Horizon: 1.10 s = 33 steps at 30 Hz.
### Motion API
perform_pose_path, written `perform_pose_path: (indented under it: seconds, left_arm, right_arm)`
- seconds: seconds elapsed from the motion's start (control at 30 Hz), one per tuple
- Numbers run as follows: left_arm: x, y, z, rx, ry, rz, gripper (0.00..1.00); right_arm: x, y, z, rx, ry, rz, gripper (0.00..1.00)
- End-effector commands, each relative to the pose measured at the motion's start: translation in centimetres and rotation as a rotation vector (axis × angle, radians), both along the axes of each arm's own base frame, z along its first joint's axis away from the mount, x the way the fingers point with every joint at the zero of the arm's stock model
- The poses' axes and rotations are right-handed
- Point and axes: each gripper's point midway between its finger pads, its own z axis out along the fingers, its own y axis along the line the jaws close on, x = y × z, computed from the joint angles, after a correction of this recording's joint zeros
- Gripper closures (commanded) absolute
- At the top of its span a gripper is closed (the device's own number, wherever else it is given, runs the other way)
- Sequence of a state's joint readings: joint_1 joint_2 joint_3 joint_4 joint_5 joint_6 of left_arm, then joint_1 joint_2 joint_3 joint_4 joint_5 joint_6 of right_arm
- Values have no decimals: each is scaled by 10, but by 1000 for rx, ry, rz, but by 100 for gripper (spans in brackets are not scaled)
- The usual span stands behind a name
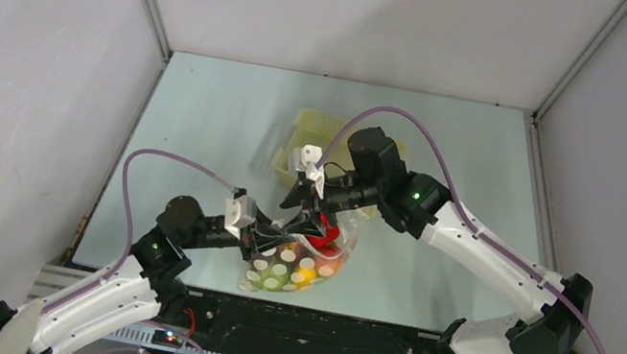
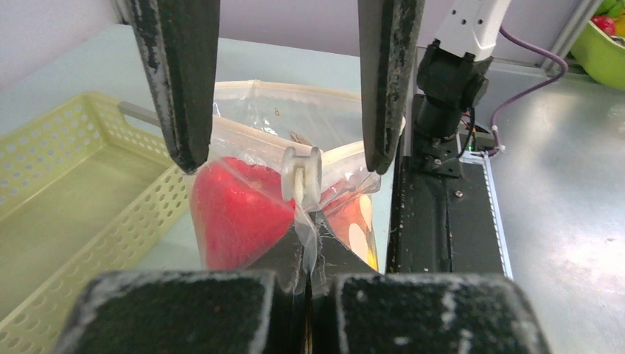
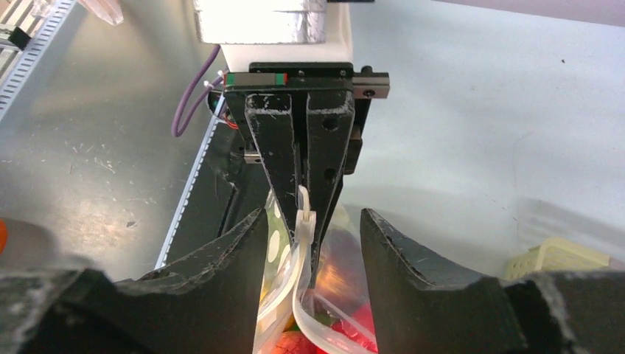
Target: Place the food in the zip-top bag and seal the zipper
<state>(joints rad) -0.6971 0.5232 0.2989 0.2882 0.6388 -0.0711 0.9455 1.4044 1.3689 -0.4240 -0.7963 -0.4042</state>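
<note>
Food (image 1: 308, 274) sat inside the bag (image 1: 272, 277); left claw (image 2: 306, 276) pinched its edge, right claw (image 3: 313, 217) open astride the slider (image 2: 302, 173); sealing seemingly remained.

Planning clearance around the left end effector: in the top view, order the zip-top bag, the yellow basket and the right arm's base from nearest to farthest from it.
1. zip-top bag: pinched in the left end effector, just right of it.
2. yellow basket: behind it, toward the far side.
3. right arm's base: far right, at the near edge.
</note>
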Motion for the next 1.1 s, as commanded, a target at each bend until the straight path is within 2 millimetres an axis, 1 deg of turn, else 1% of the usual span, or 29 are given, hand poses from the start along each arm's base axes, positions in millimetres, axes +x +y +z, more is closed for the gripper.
perform_pose_path:
  seconds: [0.0,0.1,0.2,0.27,0.3,0.37,0.43,0.6,0.73,0.8,0.93,1.07]
  left_arm:
    - [-9,-2,28,-48,-79,-53,100]
    - [-10,-1,32,-65,-99,-50,100]
    - [-9,0,32,-70,-104,-43,100]
    - [-9,0,32,-73,-107,-44,100]
    - [-9,0,32,-73,-107,-44,100]
    - [-9,0,32,-73,-109,-42,100]
    - [-8,0,32,-72,-107,-40,100]
    - [-6,-1,32,-61,-98,-31,100]
    - [-3,0,34,-65,-96,-15,100]
    - [-2,0,35,-67,-94,-9,100]
    - [1,1,36,-79,-79,11,100]
    - [2,2,40,-97,-76,31,100]
  right_arm:
    - [-4,7,2,20,-16,26,49]
    - [-3,8,-2,7,-3,21,53]
    - [-6,7,-4,-1,8,31,54]
    - [-7,7,-5,-4,13,32,58]
    - [-6,7,-4,-3,13,31,65]
    - [-7,7,-4,-1,15,40,73]
    - [-10,8,-5,0,19,52,76]
    - [-11,6,-9,-15,28,61,77]
    - [-13,6,-12,-24,35,68,90]
    - [-13,6,-13,-29,37,67,93]
    - [-9,5,-18,-52,36,40,97]
    - [-7,3,-26,-82,43,28,98]
